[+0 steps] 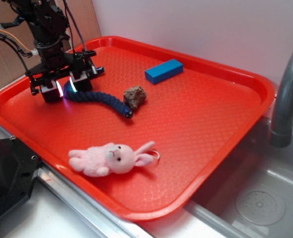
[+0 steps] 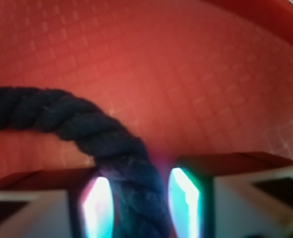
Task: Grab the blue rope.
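The blue rope (image 1: 99, 98) is a dark navy twisted rope lying curved on the red tray (image 1: 196, 114), its black-capped right end beside a brown rock. My gripper (image 1: 67, 88) is down on the tray at the rope's left bend. In the wrist view the rope (image 2: 107, 141) runs from the left and bends down between my two lit pads (image 2: 186, 201), filling nearly the whole gap. The gripper (image 2: 139, 201) is shut on the rope, which still rests on the tray.
A brown rock (image 1: 135, 96) touches the rope's right end. A bright blue block (image 1: 164, 71) lies at the back. A pink plush bunny (image 1: 111, 158) lies near the front. A sink and grey faucet (image 1: 285, 94) are to the right of the tray.
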You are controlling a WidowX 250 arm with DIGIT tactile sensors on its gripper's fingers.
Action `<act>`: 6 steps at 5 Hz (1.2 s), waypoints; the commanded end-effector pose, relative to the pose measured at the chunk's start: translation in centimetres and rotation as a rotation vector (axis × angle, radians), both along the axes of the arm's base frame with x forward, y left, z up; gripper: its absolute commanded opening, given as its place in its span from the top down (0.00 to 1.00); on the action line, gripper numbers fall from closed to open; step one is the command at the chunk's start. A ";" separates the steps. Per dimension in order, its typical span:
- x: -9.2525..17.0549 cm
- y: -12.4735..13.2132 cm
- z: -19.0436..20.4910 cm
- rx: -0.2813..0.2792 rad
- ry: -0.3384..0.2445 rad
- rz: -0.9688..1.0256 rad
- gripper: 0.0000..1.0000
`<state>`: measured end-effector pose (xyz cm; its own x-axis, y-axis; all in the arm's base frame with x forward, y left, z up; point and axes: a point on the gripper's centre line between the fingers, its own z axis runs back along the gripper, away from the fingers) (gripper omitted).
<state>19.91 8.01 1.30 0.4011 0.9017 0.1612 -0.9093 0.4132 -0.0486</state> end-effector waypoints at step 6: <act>-4.5 -6.8 18.7 -0.080 0.030 -0.875 1.00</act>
